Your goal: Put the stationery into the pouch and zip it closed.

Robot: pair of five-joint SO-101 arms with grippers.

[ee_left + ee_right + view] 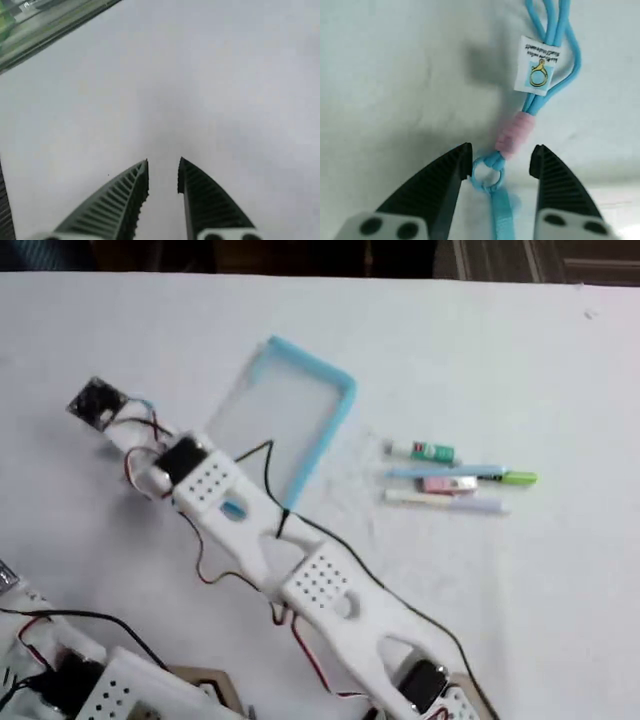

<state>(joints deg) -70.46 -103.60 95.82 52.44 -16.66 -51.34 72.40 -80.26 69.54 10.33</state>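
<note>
2 black ribbed fingers of my right gripper (502,150) stand apart, 1 on each side of a small blue ring (487,175), closed on nothing. From the ring a blue cord (555,30) runs off through a pink sleeve (515,134) and past a white tag (539,65), all lying on the white table (395,75). My left gripper (163,161) hangs over plain tabletop, its jaws parted by a narrow gap that holds nothing. On the high view I see the pouch (290,405), clear with blue edging, lying flat mid-table, with the right arm overlapping its near corner. The stationery (450,478), pens and small pieces in a tight row, lies on the table well apart from the pouch. Beyond the table's far edge the room is a dark strip (300,255).
</note>
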